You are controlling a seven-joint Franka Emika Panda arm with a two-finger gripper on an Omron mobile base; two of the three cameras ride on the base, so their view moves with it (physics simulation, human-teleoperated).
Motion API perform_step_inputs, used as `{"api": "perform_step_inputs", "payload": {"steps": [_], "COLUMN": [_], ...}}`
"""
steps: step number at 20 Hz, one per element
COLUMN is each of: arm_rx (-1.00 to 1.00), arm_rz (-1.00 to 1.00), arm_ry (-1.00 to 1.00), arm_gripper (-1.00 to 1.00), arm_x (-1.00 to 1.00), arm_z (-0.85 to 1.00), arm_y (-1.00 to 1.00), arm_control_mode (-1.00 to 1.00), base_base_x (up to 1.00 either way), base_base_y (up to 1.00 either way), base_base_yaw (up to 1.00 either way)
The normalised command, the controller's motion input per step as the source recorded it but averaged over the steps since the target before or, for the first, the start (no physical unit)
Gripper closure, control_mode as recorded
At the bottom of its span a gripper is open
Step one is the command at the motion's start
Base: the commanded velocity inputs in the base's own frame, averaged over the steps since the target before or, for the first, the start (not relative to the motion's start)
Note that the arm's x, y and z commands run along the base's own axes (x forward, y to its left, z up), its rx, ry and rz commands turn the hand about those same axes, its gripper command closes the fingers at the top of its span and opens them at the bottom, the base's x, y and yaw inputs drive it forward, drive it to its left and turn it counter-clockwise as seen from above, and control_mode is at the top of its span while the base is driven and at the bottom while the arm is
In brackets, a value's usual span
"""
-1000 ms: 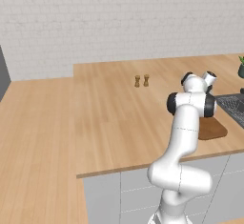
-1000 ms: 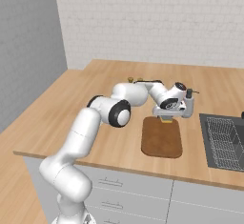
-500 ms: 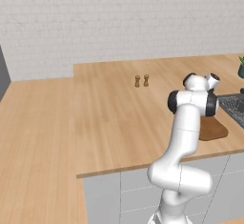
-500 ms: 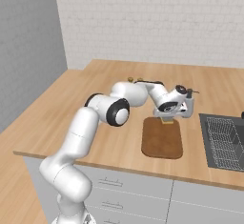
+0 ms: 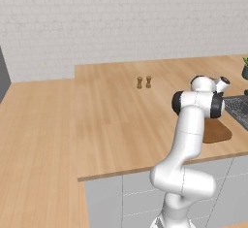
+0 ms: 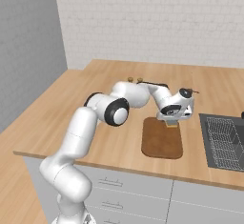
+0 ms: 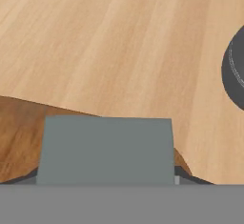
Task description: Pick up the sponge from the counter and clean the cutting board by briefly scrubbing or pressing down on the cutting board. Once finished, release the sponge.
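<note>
- Your two-finger gripper (image 6: 172, 123) hangs low over the far end of the flat dark-brown wooden cutting board (image 6: 162, 139), seen in the right base view.
- The small rectangular sponge (image 6: 172, 124), grey-blue over a yellow layer, sits between the gripper's fingers; its yellow edge shows just under the hand, at the board's far edge.
- In the hand view the sponge's grey top (image 7: 106, 149) lies close before the camera, with the brown board (image 7: 19, 132) beneath and to the left, and the light wood-plank counter (image 7: 119, 42) beyond.
- The fingers are clenched on the sponge; you cannot tell whether the sponge touches the board.
- In the left base view the arm hides most of the board (image 5: 218, 134).
- Two small brown shakers (image 5: 144, 82) stand side by side well behind the board.
- A dark wire rack (image 6: 224, 139) lies recessed in the counter, right of the board.
</note>
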Motion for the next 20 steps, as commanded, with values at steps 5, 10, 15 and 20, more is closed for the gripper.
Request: {"api": "perform_step_inputs", "payload": {"steps": [5, 10, 15, 20], "arm_rx": [-0.08, -0.07, 0.00, 0.00], "arm_rz": [0.00, 0.00, 0.00, 0.00], "arm_ry": [0.09, 0.08, 0.00, 0.00], "arm_gripper": [1.00, 1.00, 1.00, 1.00], "arm_x": [-0.15, -0.46, -1.00, -0.93], "arm_z": [-0.93, -0.78, -0.45, -0.71], "arm_y": [-0.07, -0.33, -0.51, -0.16], "arm_control_mode": [-1.00, -1.00, -1.00, -1.00], "base_base_x": [0.00, 0.00, 0.00, 0.00], "base_base_y": [0.00, 0.00, 0.00, 0.00], "base_base_yaw": [0.00, 0.00, 0.00, 0.00]}}
